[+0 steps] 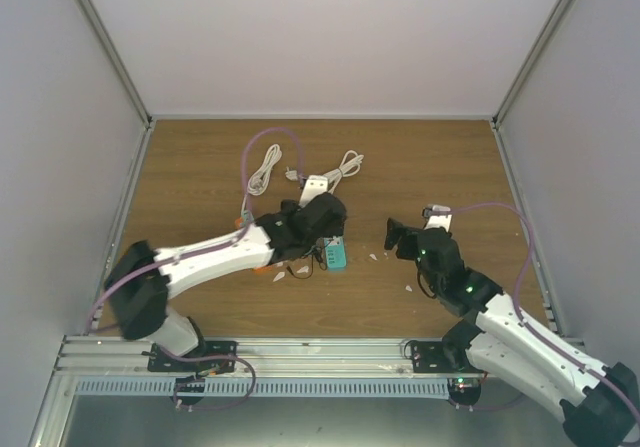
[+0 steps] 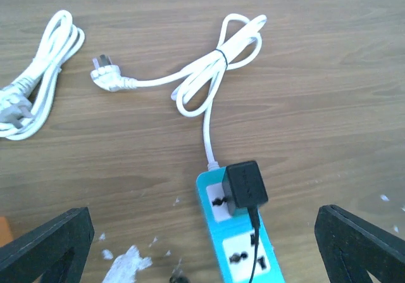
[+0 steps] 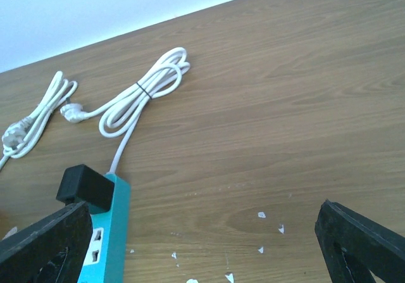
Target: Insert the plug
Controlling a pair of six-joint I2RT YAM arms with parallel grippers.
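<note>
The black plug (image 2: 245,187) stands on the far socket of the teal power strip (image 2: 235,252), and its thin black cable runs down along the strip. My left gripper (image 2: 202,235) is open and empty, its fingers (image 2: 47,245) wide apart above the strip, clear of the plug. In the top view the left gripper (image 1: 320,217) hangs over the strip (image 1: 336,256) and hides the plug. My right gripper (image 3: 202,245) is open and empty over bare wood to the right of the strip (image 3: 112,232); the plug (image 3: 84,186) shows at its left. The right gripper also shows in the top view (image 1: 397,235).
The strip's coiled white cord (image 2: 218,64) ends in a white plug (image 2: 104,79) behind the strip. A second white cord bundle (image 2: 38,68) lies far left. White scraps (image 3: 262,215) litter the wood. An orange block (image 1: 262,267) sits under the left arm. Walls enclose the table.
</note>
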